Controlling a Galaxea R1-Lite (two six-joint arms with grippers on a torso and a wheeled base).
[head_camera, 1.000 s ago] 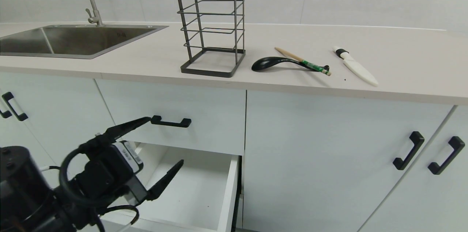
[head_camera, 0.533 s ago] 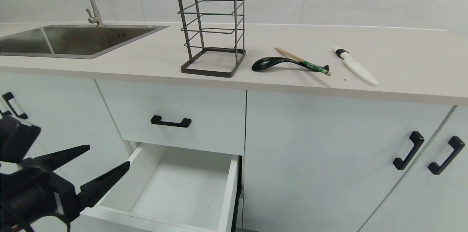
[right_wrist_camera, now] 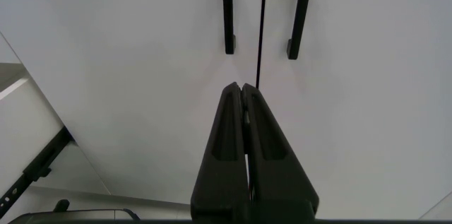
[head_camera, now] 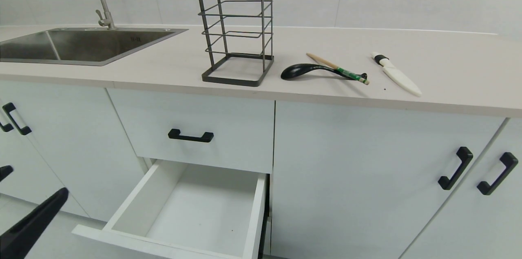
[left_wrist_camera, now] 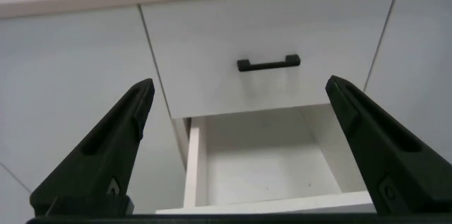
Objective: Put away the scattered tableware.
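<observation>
The black spoon [head_camera: 294, 71], the chopsticks [head_camera: 326, 62] lying across its handle and the white knife [head_camera: 396, 73] lay on the countertop [head_camera: 448, 71], well above the open drawer [head_camera: 253, 214]. The left gripper [left_wrist_camera: 239, 86] hung low, fingers spread wide. The right gripper [right_wrist_camera: 242, 90] was pressed closed on nothing. Of the 3 pieces, the spoon looked riskiest: lifting it would likely knock the chopsticks off the edge.

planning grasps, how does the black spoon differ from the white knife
The black spoon is curved, its handle arching off the counter; the white knife is straight and lies flat. A chopstick crosses the spoon's handle; the knife lies alone, farther right. Both rest on the counter, ungrasped.
</observation>
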